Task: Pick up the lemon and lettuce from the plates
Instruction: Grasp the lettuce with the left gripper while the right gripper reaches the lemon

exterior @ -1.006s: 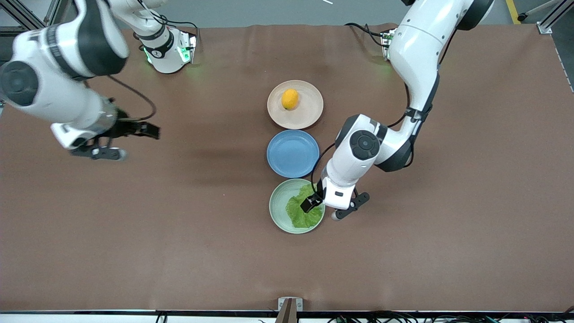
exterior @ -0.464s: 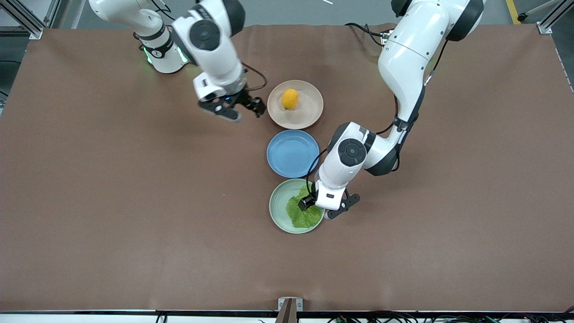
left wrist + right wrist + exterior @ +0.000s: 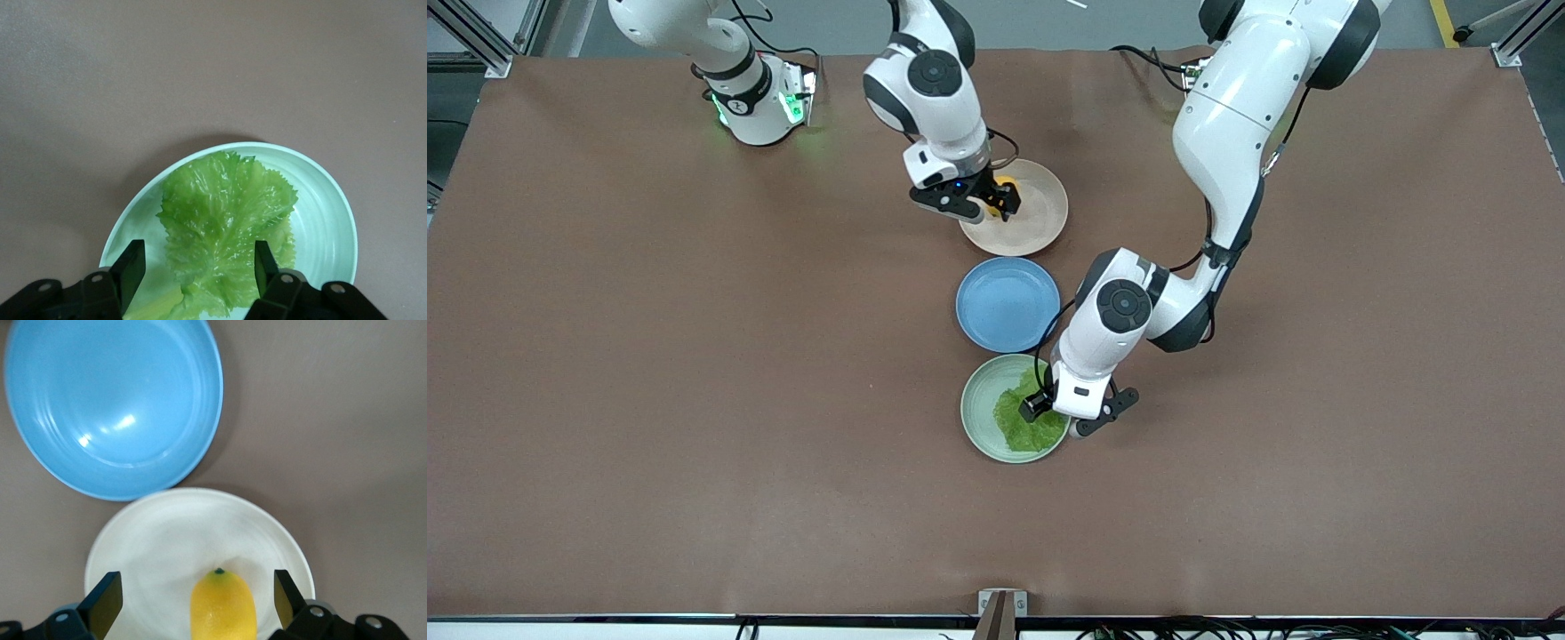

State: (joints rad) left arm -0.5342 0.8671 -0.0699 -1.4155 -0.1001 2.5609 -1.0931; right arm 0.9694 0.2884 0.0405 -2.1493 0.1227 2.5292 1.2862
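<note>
The lemon (image 3: 1010,186) lies on the beige plate (image 3: 1039,222), mostly hidden under my right gripper (image 3: 991,212). In the right wrist view the lemon (image 3: 223,608) sits between the open fingers of the right gripper (image 3: 197,585), untouched, on the plate (image 3: 160,540). The lettuce (image 3: 1024,425) lies on the mint green plate (image 3: 978,407). My left gripper (image 3: 1062,416) is low over the leaf's edge. In the left wrist view the left gripper (image 3: 198,257) is open with the lettuce (image 3: 227,220) between its fingers, on the mint plate (image 3: 327,220).
An empty blue plate (image 3: 1008,304) sits between the two task plates; it also shows in the right wrist view (image 3: 113,407). The brown table mat (image 3: 694,400) spreads around the three plates. The left arm's elbow hangs beside the blue plate.
My right arm has swung from the right arm's end of the table to over the beige plate and the lemon. My left gripper has shifted slightly over the lettuce.
</note>
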